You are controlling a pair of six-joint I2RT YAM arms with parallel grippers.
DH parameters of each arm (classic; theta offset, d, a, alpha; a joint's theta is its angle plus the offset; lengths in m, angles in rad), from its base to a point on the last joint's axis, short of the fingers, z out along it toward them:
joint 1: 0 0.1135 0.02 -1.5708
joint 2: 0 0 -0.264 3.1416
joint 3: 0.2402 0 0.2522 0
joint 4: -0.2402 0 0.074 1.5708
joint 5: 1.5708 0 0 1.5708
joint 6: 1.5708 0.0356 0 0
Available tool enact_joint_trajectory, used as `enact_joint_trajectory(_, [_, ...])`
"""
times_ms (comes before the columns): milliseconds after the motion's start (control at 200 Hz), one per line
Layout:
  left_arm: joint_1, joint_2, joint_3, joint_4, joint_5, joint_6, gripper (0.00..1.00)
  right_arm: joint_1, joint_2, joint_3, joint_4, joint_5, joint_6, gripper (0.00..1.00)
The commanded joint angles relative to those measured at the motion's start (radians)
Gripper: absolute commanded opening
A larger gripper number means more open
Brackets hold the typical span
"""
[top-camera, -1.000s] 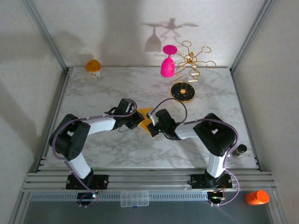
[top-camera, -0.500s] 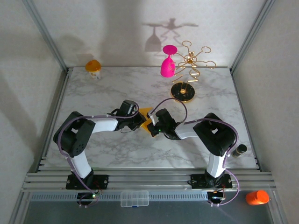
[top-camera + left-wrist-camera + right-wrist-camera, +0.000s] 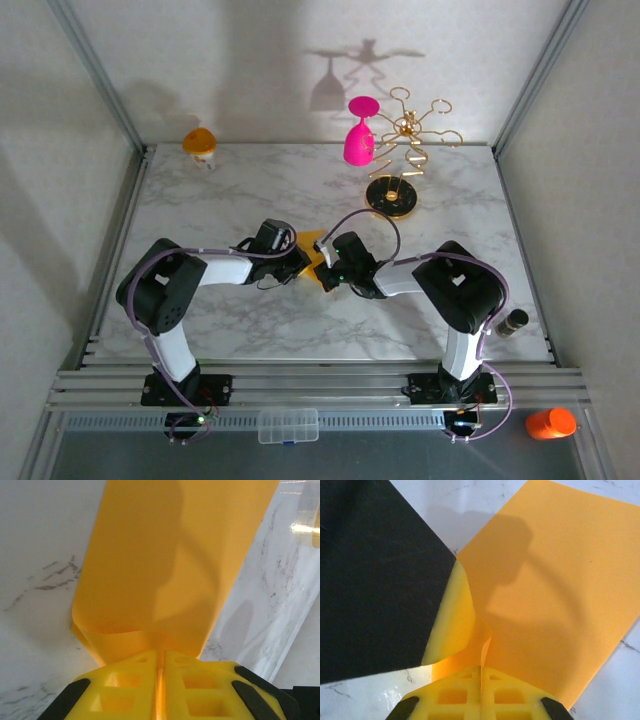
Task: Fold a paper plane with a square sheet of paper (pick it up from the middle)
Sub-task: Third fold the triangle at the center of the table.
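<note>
Left end effector [image 3: 161, 672] is slightly open at the square sheet of paper [image 3: 165, 555] and right end effector pinches it tight, mostly hidden between them from above the bench [image 3: 250, 190].

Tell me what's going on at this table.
Both arms reach to the middle of the marble table, working on the square sheet of paper. The left gripper is slightly open at one edge of it and the right gripper is shut on another, and the paper curls up at each gripper. It looks mid-fold; no plane shape shows yet.
</note>
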Motion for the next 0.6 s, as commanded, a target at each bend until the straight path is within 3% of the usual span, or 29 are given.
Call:
enact_joint_trajectory(0, [-0.009, 0.023, -0.009, 0.009, -0.021, 0.02, 0.12, -0.007, 0.045, -0.001, -0.095, 0.012, 0.015, 0.04])
enact_joint_trajectory(421, [-0.009, 0.037, 0.002, -0.038, -0.044, 0.038, 0.12, -0.009, 0.041, -0.002, -0.1, 0.014, 0.018, 0.04])
enact_joint_trajectory(596, [-0.009, 0.045, 0.014, -0.095, -0.069, 0.05, 0.11, -0.012, 0.018, 0.012, -0.109, 0.001, 0.036, 0.09])
